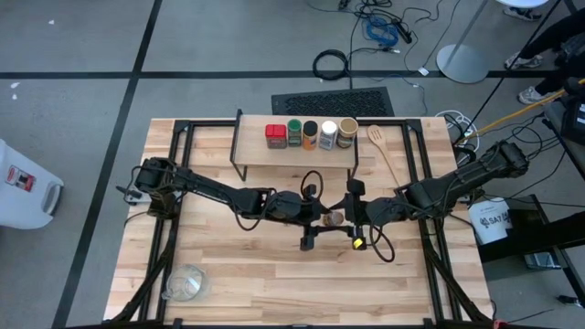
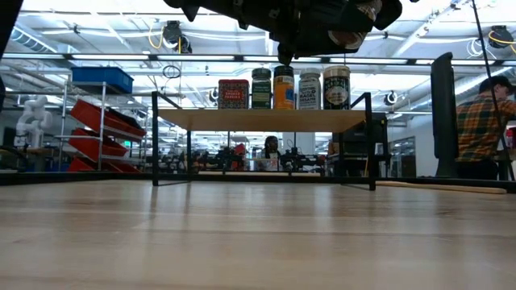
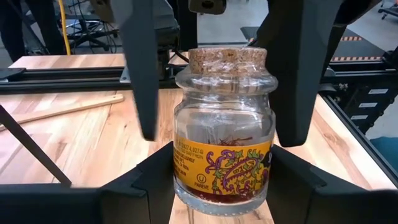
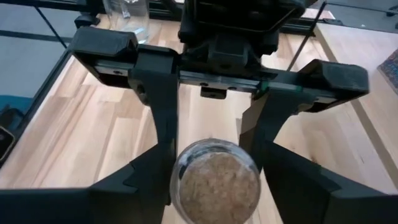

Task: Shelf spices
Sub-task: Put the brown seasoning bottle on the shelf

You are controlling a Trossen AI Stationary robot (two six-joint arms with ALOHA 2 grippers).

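A small glass spice jar [image 3: 224, 143] with a cork lid and a yellow label hangs in the air over the table's middle [image 1: 335, 218]. My left gripper [image 3: 224, 186] is shut on it. My right gripper [image 4: 214, 186] faces it from the table's right, open. Its fingers [image 3: 142, 68] stand on either side of the jar's upper half, with a gap showing beside one. The shelf [image 1: 297, 153] stands at the table's far edge. A row of several spice containers [image 1: 310, 135] stands on it, from a red tin [image 1: 275, 135] to a tan-lidded jar [image 1: 346, 133]. My left gripper pinches the jar's lower body [image 3: 183, 177] at label height, between its two fingers. The fingers come nearly level from the table's left. The jar stands upright in the hold, cork lid up, lifted well clear of the table.
A wooden spoon [image 1: 384, 151] lies right of the shelf. A clear glass bowl [image 1: 186, 283] sits at the near left corner. Black frame rails [image 1: 169, 210] run along the table's sides. A person [image 2: 484, 121] sits beyond the table on the right.
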